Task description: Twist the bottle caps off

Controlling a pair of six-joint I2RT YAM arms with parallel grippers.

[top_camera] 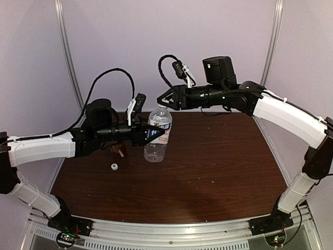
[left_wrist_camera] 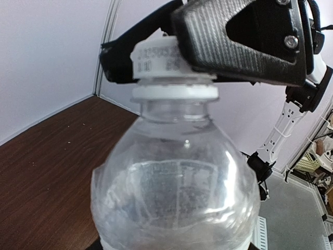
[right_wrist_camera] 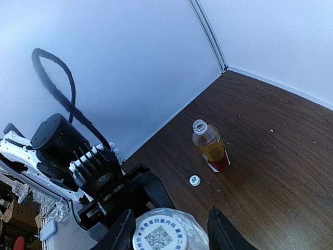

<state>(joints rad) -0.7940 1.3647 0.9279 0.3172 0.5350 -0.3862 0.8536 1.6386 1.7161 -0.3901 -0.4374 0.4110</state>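
The clear bottle (top_camera: 156,138) with a white-and-blue label is held upright above the table. My left gripper (top_camera: 150,133) is shut on its body from the left. The bottle fills the left wrist view (left_wrist_camera: 174,192), and its white cap (left_wrist_camera: 156,58) is still on the neck. My right gripper (top_camera: 164,102) is at the cap from the right. In the right wrist view its fingers (right_wrist_camera: 122,232) stand on either side of the cap (right_wrist_camera: 159,235), with a gap on the right side. The amber bottle (right_wrist_camera: 210,148) with a red label stands uncapped. Its loose white cap (right_wrist_camera: 194,180) lies beside it on the table.
In the top view the amber bottle (top_camera: 118,151) is partly hidden behind my left arm, and the loose cap (top_camera: 114,166) lies just in front of it. The brown table (top_camera: 218,166) is enclosed by white walls at the back and sides.
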